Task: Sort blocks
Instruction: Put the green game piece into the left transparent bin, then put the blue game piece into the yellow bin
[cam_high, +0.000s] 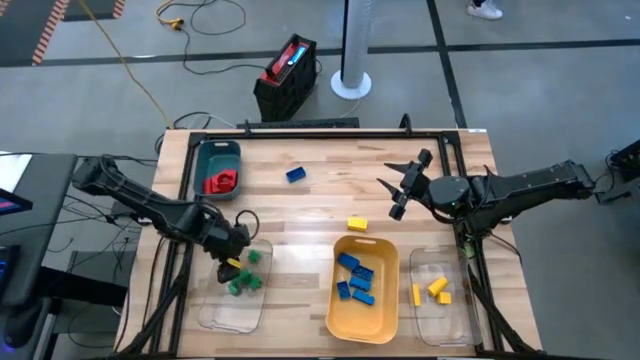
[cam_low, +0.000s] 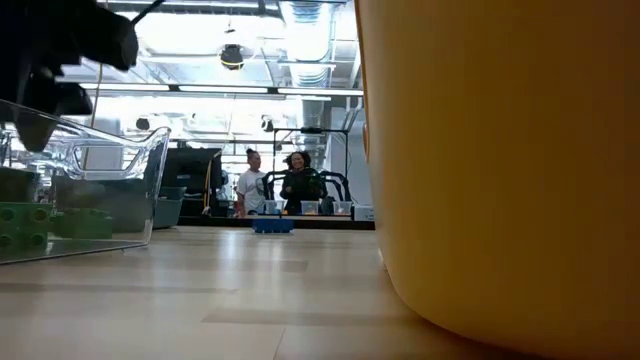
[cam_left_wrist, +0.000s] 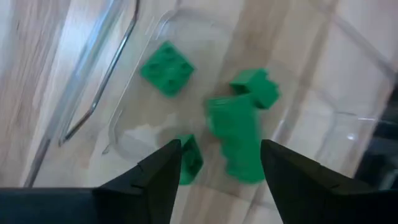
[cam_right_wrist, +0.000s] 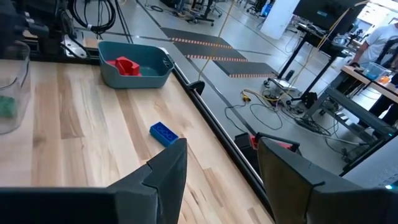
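Observation:
My left gripper (cam_high: 233, 252) (cam_left_wrist: 217, 168) hangs open over the left clear tray (cam_high: 228, 305). Several green blocks (cam_left_wrist: 166, 68) (cam_high: 241, 283) lie in that tray. One green block (cam_left_wrist: 239, 143) shows smeared below the gap between the fingers, and neither finger touches it. My right gripper (cam_high: 398, 186) (cam_right_wrist: 221, 162) is open above the table's far right part, holding nothing. A blue block (cam_high: 296, 175) (cam_right_wrist: 163, 133) and a yellow block (cam_high: 357, 224) lie loose on the table. In the low view the left gripper (cam_low: 60, 50) shows above the clear tray (cam_low: 90, 180).
A teal tray (cam_high: 218, 152) with red blocks (cam_high: 222, 182) sits at the far left. The yellow tray (cam_high: 388, 300) holds blue blocks (cam_high: 355, 275). The right clear tray (cam_high: 440, 325) holds yellow blocks (cam_high: 436, 290). Bare wood lies mid-table. People stand in the room behind (cam_low: 290, 185).

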